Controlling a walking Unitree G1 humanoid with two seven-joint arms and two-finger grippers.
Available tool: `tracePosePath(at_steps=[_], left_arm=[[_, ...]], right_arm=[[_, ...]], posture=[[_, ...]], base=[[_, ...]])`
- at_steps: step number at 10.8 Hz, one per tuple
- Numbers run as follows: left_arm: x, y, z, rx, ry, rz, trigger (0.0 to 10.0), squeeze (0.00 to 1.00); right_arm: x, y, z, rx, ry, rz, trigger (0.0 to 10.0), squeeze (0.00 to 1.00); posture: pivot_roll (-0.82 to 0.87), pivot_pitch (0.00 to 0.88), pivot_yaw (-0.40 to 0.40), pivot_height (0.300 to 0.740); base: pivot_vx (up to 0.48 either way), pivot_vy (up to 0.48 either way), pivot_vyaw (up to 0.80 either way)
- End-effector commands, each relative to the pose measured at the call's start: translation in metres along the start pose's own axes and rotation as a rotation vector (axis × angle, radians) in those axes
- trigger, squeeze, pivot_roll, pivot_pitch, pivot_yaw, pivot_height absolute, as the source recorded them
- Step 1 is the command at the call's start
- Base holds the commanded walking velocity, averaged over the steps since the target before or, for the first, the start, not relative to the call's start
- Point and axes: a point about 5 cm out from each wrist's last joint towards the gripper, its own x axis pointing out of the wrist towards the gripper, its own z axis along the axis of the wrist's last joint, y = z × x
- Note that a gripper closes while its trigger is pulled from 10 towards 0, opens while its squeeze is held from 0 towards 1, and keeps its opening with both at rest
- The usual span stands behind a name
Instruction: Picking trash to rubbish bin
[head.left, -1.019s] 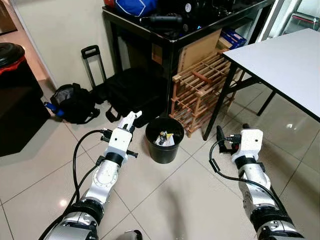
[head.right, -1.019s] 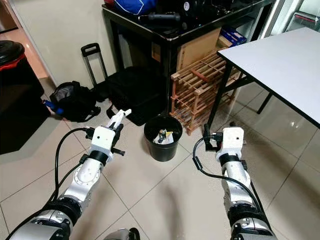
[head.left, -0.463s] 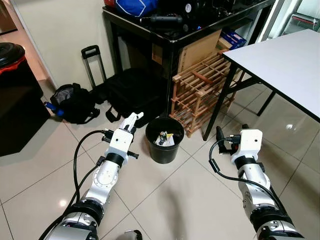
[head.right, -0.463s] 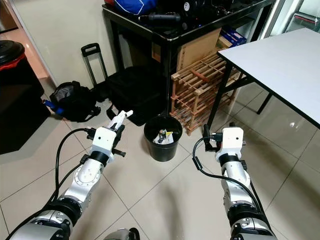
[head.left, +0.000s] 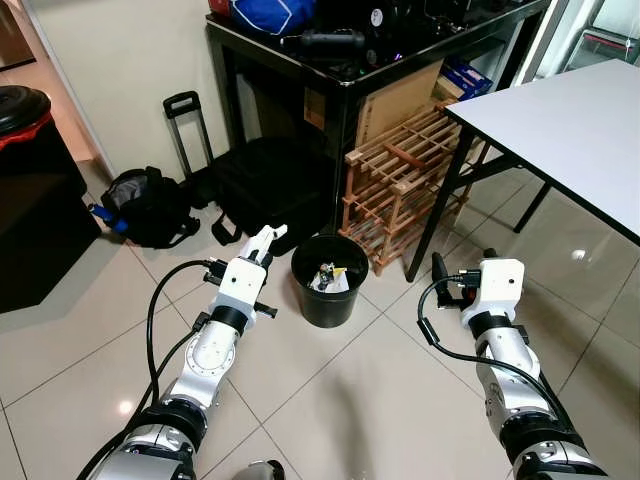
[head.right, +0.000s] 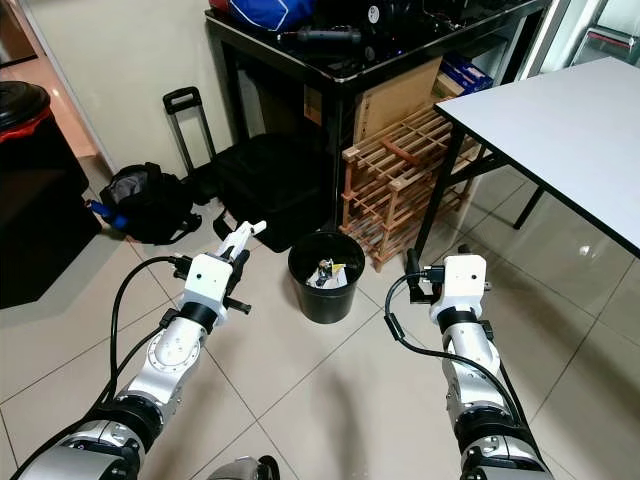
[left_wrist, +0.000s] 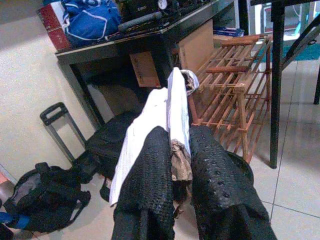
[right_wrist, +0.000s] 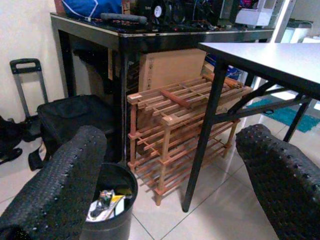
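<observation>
1. We have our left gripper (head.left: 262, 240) just left of centre in the left eye view, fingers clamped tight on a crumpled white paper wrapper (left_wrist: 167, 107) with a brownish scrap tucked in it.
2. That held trash sits up and to the left of the small round black rubbish bin (head.left: 329, 281), close beside its rim but apart from it.
3. The bin stands on the pale tiled floor (head.left: 340, 390) at the middle of the frame, with bits of white and yellow litter (head.left: 328, 277) inside it.
4. Our right gripper (right_wrist: 175, 170) is at the lower right, fingers spread wide with nothing between them, facing the bin and the slatted wooden shoe rack (head.left: 405, 175).
5. Behind the bin is a black glossy table (head.left: 340, 70); a white-topped table (head.left: 570, 125) fills the upper right.
6. At the left, a black backpack (head.left: 148, 205) and a black trolley bag (head.left: 262, 185) rest by the wall.
</observation>
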Motion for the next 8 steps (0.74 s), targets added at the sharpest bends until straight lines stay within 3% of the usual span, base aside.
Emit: tracePosePath(at_steps=[1, 6, 8], left_arm=[[-0.0024, 0.0007, -0.0025, 0.008, 0.009, -0.007, 10.0, 0.00], [-0.0060, 0.0014, -0.0108, -0.001, 0.064, 0.001, 10.0, 0.00], [-0.0068, 0.0012, -0.0121, -0.008, 0.072, 0.003, 10.0, 0.00]], right_arm=[[0.0000, 0.0025, -0.0007, 0.002, 0.006, 0.012, 10.0, 0.00], [-0.0015, 0.0082, -0.0043, 0.010, 0.023, 0.032, 10.0, 0.00], [-0.0018, 0.0083, -0.0050, 0.009, 0.028, 0.032, 10.0, 0.00]], posture=[[-0.05, 0.038, 0.023, 0.740], [-0.04, 0.026, 0.028, 0.740], [-0.04, 0.032, 0.026, 0.740]], base=[[0.000, 0.000, 0.00], [0.000, 0.000, 0.00], [0.274, 0.000, 0.00]])
